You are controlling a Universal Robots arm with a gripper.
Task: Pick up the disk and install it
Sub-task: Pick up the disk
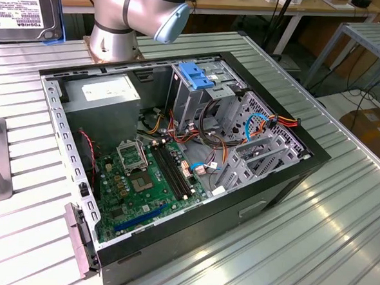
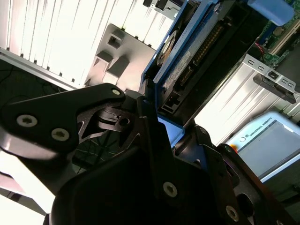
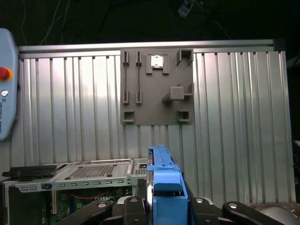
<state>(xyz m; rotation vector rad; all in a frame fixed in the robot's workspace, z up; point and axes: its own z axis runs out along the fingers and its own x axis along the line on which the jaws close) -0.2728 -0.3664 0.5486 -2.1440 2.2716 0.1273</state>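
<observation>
The disk (image 1: pixel 21 6) is a grey-metal drive with a white label and blue side rails, seen at the top of the exterior view's left. In both wrist views it stands on edge between my black fingers (image 2: pixel 147 126). Its blue rail (image 3: pixel 164 176) faces the first wrist view, and its underside with the connector (image 2: pixel 192 51) faces the second. My gripper (image 3: pixel 166 199) is shut on the disk and holds it in the air above the ribbed metal table. The open computer case (image 1: pixel 176 154) lies on that table, with its drive cage and a blue tab (image 1: pixel 197 75) at the back.
A grey fixture plate (image 3: pixel 157 86) with pegs and slots lies on the table beside the case. Inside the case sit a power-supply box (image 1: pixel 106 92), a green motherboard (image 1: pixel 142 178) and loose cables (image 1: pixel 268 125). A teach pendant (image 3: pixel 7 84) is at the table's edge.
</observation>
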